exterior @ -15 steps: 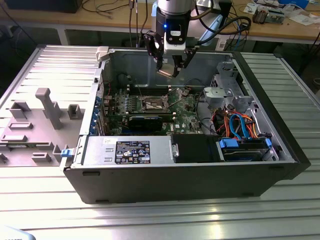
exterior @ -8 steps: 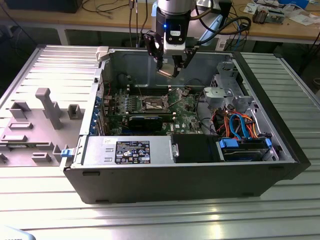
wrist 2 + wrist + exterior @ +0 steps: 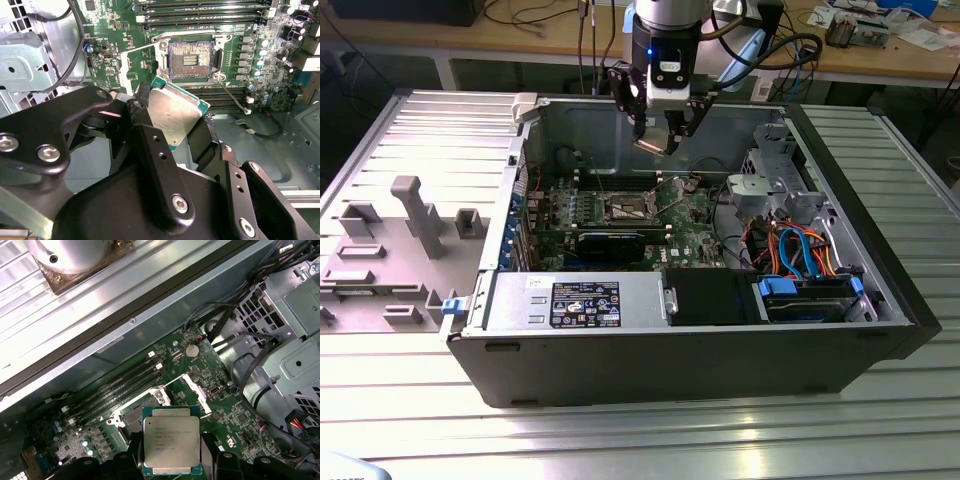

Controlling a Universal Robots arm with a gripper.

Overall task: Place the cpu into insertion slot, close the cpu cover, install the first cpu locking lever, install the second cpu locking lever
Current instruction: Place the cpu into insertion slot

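Note:
My gripper (image 3: 658, 138) is shut on the cpu (image 3: 653, 145), hanging over the green board inside the open computer case (image 3: 620, 370). The cpu (image 3: 172, 442) is a flat square chip with a silver-grey top, pinched at two opposite edges by the black fingers (image 3: 142, 117). In the second wrist view the cpu (image 3: 175, 112) is tilted, short of the insertion slot (image 3: 192, 60), which lies open with its contacts bare. The insertion slot (image 3: 628, 208) sits below the gripper and slightly towards the exterior view's left. The cpu cover (image 3: 194, 390) stands raised beside the slot as a thin silvery frame. A thin lever rod (image 3: 232, 95) sticks out beside the socket.
Memory slots (image 3: 200, 10) run along the far side of the socket. A metal drive cage (image 3: 775, 185) with orange and blue cables (image 3: 800, 255) fills the case's right. A long black card (image 3: 610, 243) and the power supply (image 3: 575, 300) lie nearer the front. A grey fixture tray (image 3: 390, 250) sits outside, left.

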